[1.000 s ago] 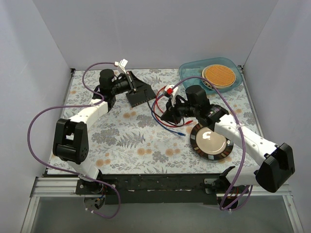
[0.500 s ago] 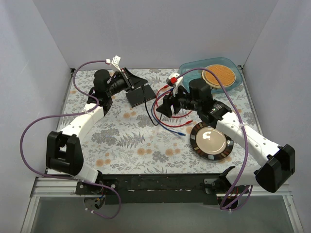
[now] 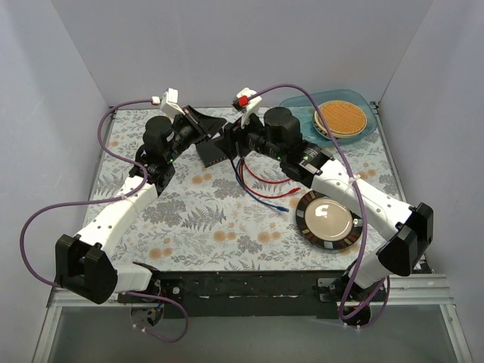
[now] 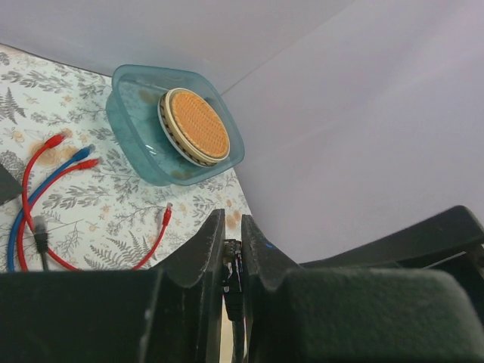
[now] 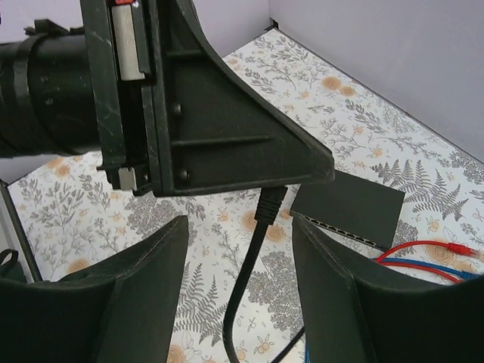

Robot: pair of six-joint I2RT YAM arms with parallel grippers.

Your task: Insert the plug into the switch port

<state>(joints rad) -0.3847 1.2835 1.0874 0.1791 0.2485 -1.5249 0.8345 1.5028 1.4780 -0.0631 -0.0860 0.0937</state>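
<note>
My left gripper (image 3: 200, 123) is raised over the back middle of the table and shut on the black plug (image 4: 231, 261). The plug's boot (image 5: 270, 203) hangs below the left fingers (image 5: 227, 121), and its black cable (image 5: 246, 272) trails down. My right gripper (image 5: 240, 223) is open, with a finger on each side of that cable and not touching it. The flat black switch (image 5: 349, 204) lies on the table beyond, with its row of ports (image 5: 338, 228) along the near edge. From above, the switch (image 3: 209, 156) is partly hidden under both grippers.
A teal tub (image 3: 299, 106) holding an orange-topped disc (image 3: 340, 117) stands at the back right. A round black-rimmed dish (image 3: 328, 219) lies by the right arm. Loose red and blue cables (image 3: 265, 189) sprawl mid-table. Purple hoses loop beside both arms.
My right gripper has opened and swung left and back to meet the left gripper, and now straddles the black cable. The left arm has shifted slightly left, still holding the plug.
</note>
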